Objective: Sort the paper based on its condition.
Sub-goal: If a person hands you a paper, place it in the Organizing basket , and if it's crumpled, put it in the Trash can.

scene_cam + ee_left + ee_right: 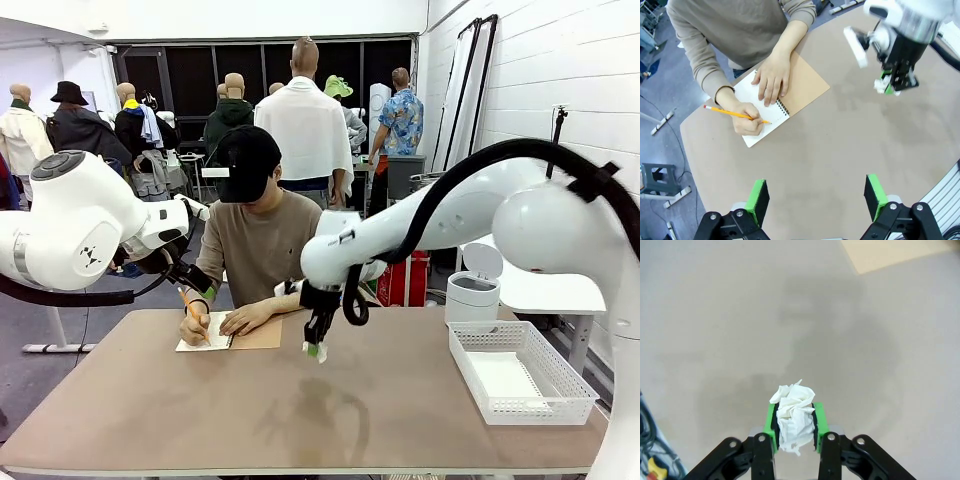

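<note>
**Item:** crumpled paper wad point(792, 415), white, pinched between the green pads of the robot's right hand point(316, 349), held clear above mid-tabletop point(300, 420).
**Robot's left hand** point(816, 192): spread, holding nothing, over the near left.
**Far left:** person writing in a spiral notebook point(802, 85).
**Right:** white mesh basket point(520, 408); small lidded bin point(472, 295) beyond it.
**Risks:** the light wad may slip from the pinch in transit. Releasing it over the wrong receptacle would probably missort it.
</note>
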Controlling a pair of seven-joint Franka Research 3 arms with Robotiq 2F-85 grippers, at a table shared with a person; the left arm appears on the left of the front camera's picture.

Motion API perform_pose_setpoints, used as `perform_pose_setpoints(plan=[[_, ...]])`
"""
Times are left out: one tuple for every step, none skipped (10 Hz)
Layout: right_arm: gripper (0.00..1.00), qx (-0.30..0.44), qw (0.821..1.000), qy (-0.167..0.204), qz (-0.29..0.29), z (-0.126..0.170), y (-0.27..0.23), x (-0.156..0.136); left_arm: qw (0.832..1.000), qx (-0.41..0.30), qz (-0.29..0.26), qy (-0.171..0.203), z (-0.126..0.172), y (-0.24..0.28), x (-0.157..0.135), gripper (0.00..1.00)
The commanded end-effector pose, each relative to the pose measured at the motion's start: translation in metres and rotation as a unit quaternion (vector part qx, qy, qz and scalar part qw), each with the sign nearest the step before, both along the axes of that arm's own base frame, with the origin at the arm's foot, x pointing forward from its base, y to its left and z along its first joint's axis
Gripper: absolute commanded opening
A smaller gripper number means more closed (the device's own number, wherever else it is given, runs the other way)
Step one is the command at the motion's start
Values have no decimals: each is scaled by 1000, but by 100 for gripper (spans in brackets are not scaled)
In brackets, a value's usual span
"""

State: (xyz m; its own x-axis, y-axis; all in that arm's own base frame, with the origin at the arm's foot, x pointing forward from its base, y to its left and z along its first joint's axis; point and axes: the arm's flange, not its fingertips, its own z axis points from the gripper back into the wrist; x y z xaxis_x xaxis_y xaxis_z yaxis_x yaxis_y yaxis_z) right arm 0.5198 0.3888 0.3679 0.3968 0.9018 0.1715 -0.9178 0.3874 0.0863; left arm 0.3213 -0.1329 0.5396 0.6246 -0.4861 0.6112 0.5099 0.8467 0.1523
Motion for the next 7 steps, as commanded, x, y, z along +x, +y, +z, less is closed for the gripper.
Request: perform_pose_setpoints(plan=[[33,9,997,-13,-81,48,-54,-12,1000,-2,1,1,0,1,0,100],[33,10,992,-32,-120,66,-79,-7,1000,-2,1,1,0,1,0,100],[33,7,986,-43,-158,80,-103,-4,1000,-2,1,1,0,1,0,100],[33,10,979,-47,-196,92,-128,-1,1000,-2,1,1,0,1,0,100],[33,7,972,-50,-230,98,-149,3,1000,-2,1,1,0,1,0,100],[33,8,964,-54,-261,104,-169,7,1000,-2,1,1,0,1,0,100],[33,12,959,-55,-278,108,-179,6,1000,-2,1,1,0,1,0,100]])
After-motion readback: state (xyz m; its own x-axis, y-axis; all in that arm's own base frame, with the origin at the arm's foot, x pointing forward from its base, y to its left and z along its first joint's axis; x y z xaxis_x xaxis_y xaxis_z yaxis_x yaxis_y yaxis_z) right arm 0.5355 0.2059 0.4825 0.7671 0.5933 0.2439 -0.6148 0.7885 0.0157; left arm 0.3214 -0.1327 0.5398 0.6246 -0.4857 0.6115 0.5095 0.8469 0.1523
